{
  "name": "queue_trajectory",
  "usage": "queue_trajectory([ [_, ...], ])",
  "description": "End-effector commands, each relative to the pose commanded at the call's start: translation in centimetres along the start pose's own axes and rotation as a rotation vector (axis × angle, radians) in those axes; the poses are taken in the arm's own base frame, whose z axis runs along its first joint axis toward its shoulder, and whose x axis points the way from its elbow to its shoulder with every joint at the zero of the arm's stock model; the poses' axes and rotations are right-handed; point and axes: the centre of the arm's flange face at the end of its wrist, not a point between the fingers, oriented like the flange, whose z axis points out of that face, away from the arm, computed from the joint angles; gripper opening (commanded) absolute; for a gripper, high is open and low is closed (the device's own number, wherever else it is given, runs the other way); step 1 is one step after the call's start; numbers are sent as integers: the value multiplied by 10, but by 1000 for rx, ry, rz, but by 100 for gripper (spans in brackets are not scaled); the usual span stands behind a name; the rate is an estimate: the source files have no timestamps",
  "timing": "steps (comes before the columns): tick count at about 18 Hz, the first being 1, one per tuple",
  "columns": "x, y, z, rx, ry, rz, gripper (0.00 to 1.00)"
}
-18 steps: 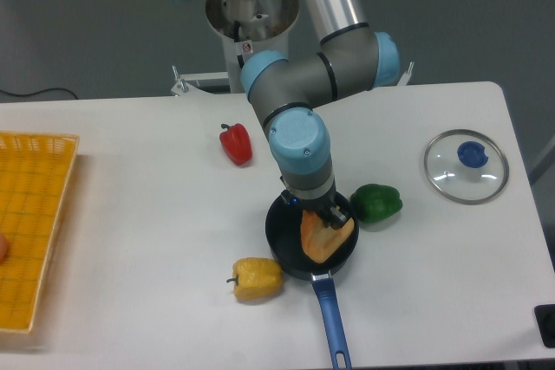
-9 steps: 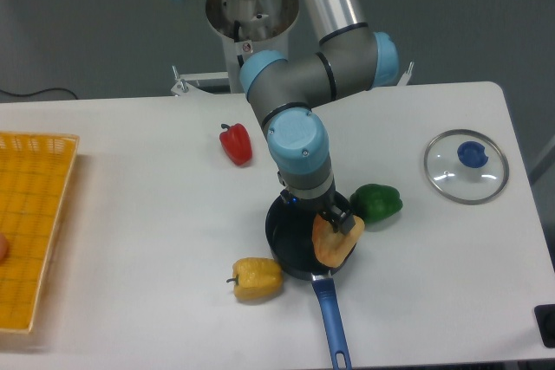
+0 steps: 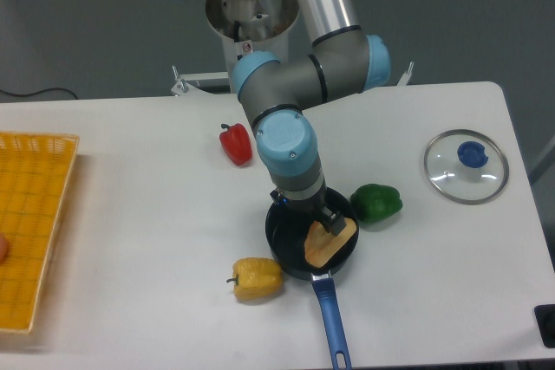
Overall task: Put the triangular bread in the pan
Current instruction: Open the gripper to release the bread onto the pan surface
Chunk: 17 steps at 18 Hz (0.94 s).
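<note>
The triangular bread [image 3: 329,245], an orange-tan wedge with a paler face, sits tilted inside the black pan [image 3: 284,233] against its right rim. The pan's blue handle [image 3: 331,322] points toward the table's front edge. My gripper [image 3: 329,221] is directly above the pan, mostly hidden under the wrist. One dark finger [image 3: 330,217] shows pressed on the bread's upper edge, so the gripper looks shut on the bread. The other finger is hidden.
A yellow bell pepper [image 3: 257,278] lies just left of the pan and a green pepper [image 3: 375,202] just right of it. A red pepper [image 3: 236,144] is behind. A glass lid with a blue knob [image 3: 466,165] is at the right. A yellow basket [image 3: 26,231] is at the left edge.
The arm has shifted left. The bread swung toward the pan's right rim, then came back left and now sits lower and flatter in the pan.
</note>
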Motion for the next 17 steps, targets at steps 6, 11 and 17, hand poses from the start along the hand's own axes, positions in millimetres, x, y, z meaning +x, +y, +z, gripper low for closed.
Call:
queue_trajectory([
  [6, 8, -4, 0, -2, 4, 18, 99],
  [11, -9, 1, -42, 37, -67, -8, 100],
  [17, -30, 20, -77, 117, -109, -52, 100],
])
